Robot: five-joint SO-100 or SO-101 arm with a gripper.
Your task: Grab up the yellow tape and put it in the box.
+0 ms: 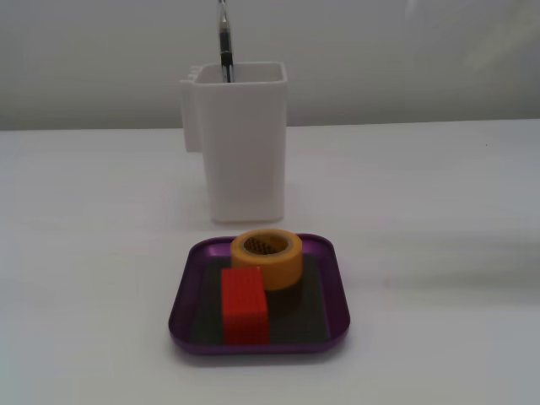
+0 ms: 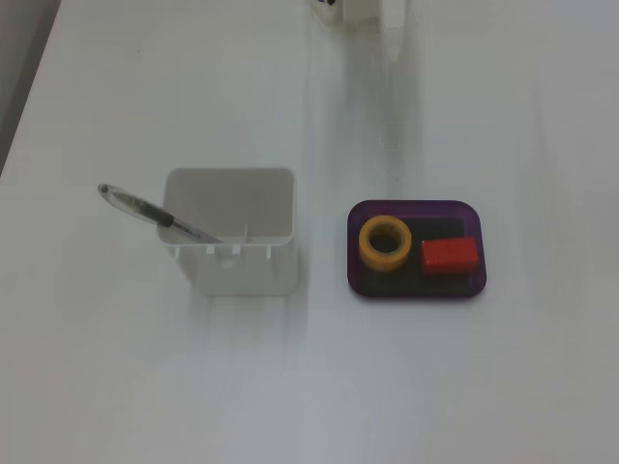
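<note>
Both fixed views show the yellow tape point(image 1: 267, 256) point(image 2: 385, 243) lying flat inside the box point(image 1: 189, 291) point(image 2: 415, 292), hollow centre facing up, with nothing holding it. A red block point(image 1: 245, 305) point(image 2: 449, 255) lies in the same tray, just beside the roll and seemingly touching it. In a fixed view from above, the gripper point(image 2: 392, 21) is only a blurred white shape at the top edge, well apart from the tray, which lies below it in the picture; whether its fingers are spread or together I cannot tell. Down and to the left of the gripper in that view stands a tall white container point(image 2: 230, 232) with a pen point(image 2: 155, 216) leaning out of it. From the low fixed view the container point(image 1: 242, 143) stands behind the tray on the white table point(image 1: 439, 211), and only a faint pale smear marks the arm in the upper right corner.
</note>
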